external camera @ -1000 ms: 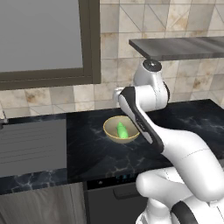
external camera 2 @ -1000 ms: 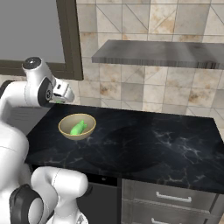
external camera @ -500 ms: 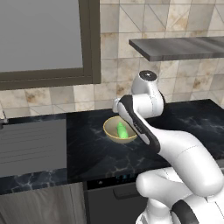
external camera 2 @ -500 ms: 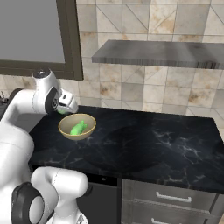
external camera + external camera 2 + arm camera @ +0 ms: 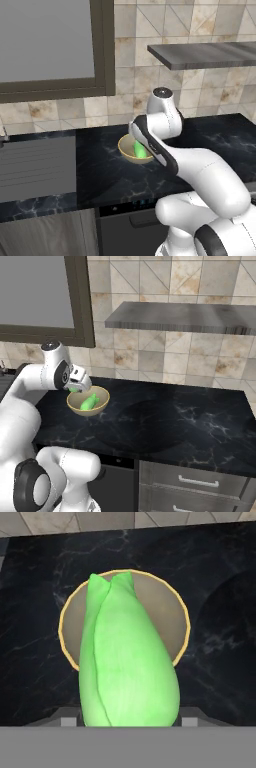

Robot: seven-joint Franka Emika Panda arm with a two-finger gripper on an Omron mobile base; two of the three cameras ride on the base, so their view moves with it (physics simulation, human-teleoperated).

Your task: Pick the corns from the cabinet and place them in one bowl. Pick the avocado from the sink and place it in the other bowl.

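A bright green corn [image 5: 127,662] sits clenched in the jaws, its pointed tip aimed down at the pale yellow-tan bowl [image 5: 183,619] directly below. In the hand view the corn covers most of the bowl's inside, with the thin rim showing around it on both sides. A second corn [image 5: 89,402] lies inside the same bowl, just beneath and beside the jaws, seen as a green lump against the tan wall [image 5: 127,150] from the left base view too. The gripper [image 5: 77,387] hangs over the bowl's near-left rim, a sliver of green showing under it. The bowl stands on the dark marbled desk [image 5: 170,421], below the jaws and close to the tiled back wall [image 5: 150,358]. The cabinet [image 5: 185,317], a flat grey shelf slab, juts from the tiles well above and off to the right of the jaws. A dark-framed window [image 5: 47,45] fills the wall to their left. Farther left, at desk level, lies the grey sink [image 5: 35,165]. Drawer fronts with pale handles [image 5: 192,482] run under the desk's right end.
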